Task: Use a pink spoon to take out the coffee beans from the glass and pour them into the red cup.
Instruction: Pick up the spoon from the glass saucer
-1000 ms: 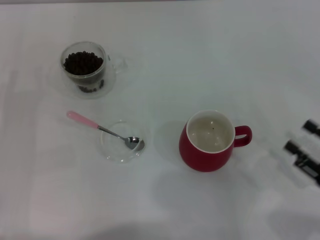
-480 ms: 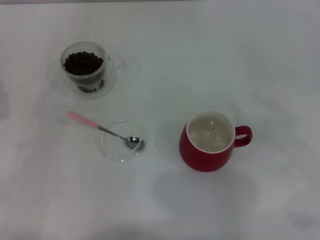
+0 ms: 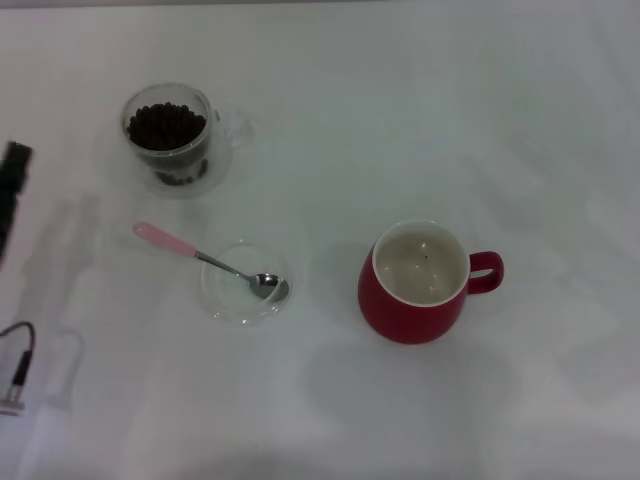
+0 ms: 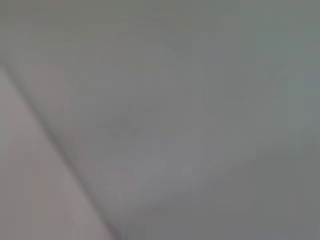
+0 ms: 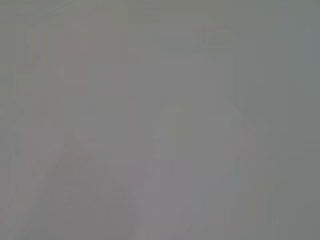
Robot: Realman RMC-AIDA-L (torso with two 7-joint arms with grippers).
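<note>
In the head view the glass (image 3: 172, 135) stands at the far left, holding the coffee beans (image 3: 166, 125). The pink spoon (image 3: 205, 260) lies nearer, its metal bowl resting in a shallow clear dish (image 3: 243, 283) and its pink handle pointing to the far left. The red cup (image 3: 418, 282) stands right of the middle with its handle to the right, and its cream inside looks almost bare. My left gripper (image 3: 10, 192) shows as a dark part at the left edge, left of the glass and the spoon and apart from both. My right gripper is out of view.
A white table (image 3: 400, 120) carries everything. A thin cable with a small plug (image 3: 16, 375) hangs at the near left edge. Both wrist views show only a plain grey blur.
The right gripper, seen at the right edge one second ago, has left the view. The left gripper and its cable have come in at the left edge. The objects have not moved.
</note>
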